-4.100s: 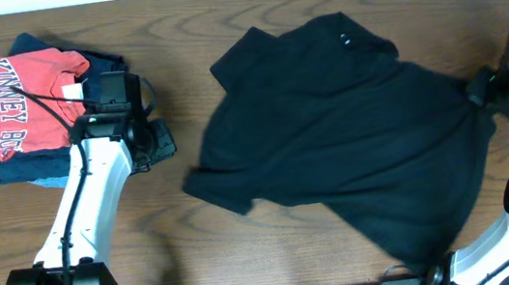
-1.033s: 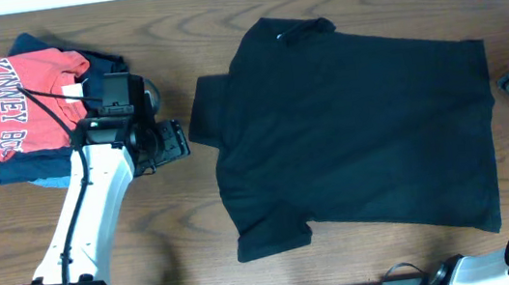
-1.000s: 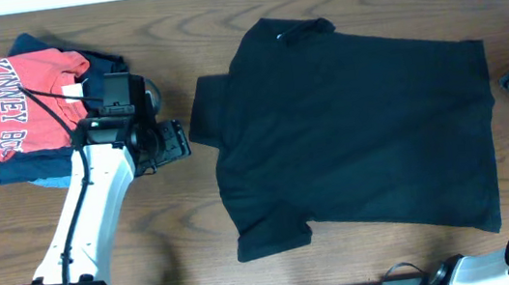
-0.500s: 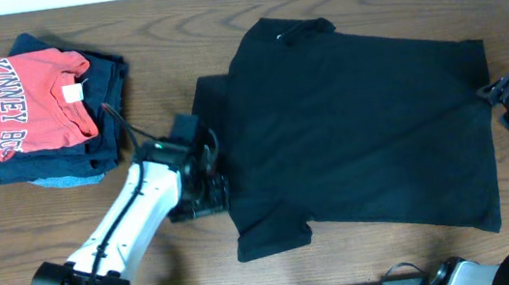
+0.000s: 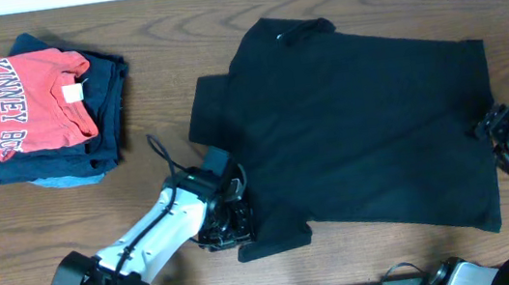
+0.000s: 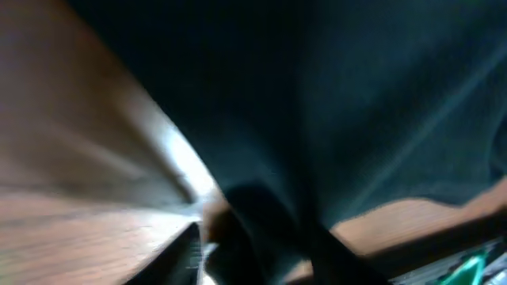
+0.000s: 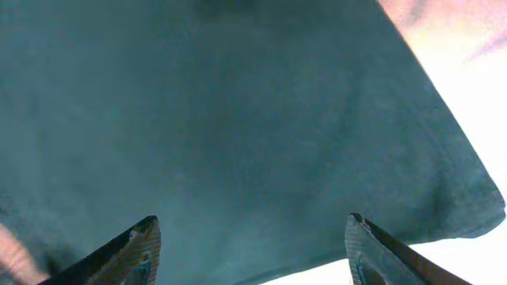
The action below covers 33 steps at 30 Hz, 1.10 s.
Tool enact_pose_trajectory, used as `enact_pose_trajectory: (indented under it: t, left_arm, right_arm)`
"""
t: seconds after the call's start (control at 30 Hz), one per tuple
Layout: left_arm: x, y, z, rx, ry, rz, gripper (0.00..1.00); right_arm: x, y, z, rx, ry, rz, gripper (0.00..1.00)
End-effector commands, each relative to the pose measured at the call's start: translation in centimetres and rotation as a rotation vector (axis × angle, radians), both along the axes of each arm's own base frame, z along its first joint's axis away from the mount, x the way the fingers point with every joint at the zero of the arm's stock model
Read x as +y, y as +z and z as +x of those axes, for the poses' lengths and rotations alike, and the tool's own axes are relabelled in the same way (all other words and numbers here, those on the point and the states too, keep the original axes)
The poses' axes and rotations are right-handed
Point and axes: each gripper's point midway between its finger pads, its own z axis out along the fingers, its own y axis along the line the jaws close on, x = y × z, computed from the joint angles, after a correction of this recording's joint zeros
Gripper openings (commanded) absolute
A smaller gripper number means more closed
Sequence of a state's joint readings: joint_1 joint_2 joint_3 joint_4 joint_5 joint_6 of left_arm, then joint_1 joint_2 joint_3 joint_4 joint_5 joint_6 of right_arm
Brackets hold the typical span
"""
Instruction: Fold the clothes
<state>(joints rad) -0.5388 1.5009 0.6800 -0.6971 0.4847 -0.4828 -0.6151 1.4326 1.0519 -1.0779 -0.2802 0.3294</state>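
Garment: the black garment [image 5: 359,120] is lying spread flat on the table [image 5: 172,26], right of the middle. One flap is sticking out at its upper left and one at its lower left.

Left gripper: the left gripper [image 5: 231,225] is sitting low at the lower left flap, touching the edge of the cloth. The left wrist view is blurred and is showing dark cloth [image 6: 356,95] over wood [image 6: 71,158], with the fingers at the bottom edge. The jaws are partly open and closing, but it is not possible to tell whether they are holding cloth.

Right gripper: the right gripper [image 5: 505,136] is hanging at the right edge of the garment. In its wrist view the fingers [image 7: 139,245] are standing wide apart over the cloth [image 7: 238,119], with nothing between them.

Pile: a red shirt [image 5: 31,102] is lying on folded navy [image 5: 108,102] and light blue [image 5: 65,181] garments at the far left, well apart from the black garment.
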Motion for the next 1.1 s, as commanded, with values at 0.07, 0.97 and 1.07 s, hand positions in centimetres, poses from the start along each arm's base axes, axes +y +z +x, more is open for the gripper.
enact_pose_trajectory:
  t: [0.07,0.97,1.07]
  left_arm:
    - [-0.9,0.4,-1.0,0.056,0.032,-0.038,0.19]
    - [0.2,5.3,3.4,-0.107,0.158,-0.176,0.06]
    - [0.6,6.3,3.1,-0.113,0.17,-0.174,0.06]
  right_arm:
    - [-1.2,-4.7,-4.4,0.202,-0.131,-0.102,0.77]
    - [-2.7,-10.8,-11.5,0.35,-0.41,-0.138,0.01]
    - [-2.8,-8.8,-10.8,0.345,-0.357,-0.12,0.01]
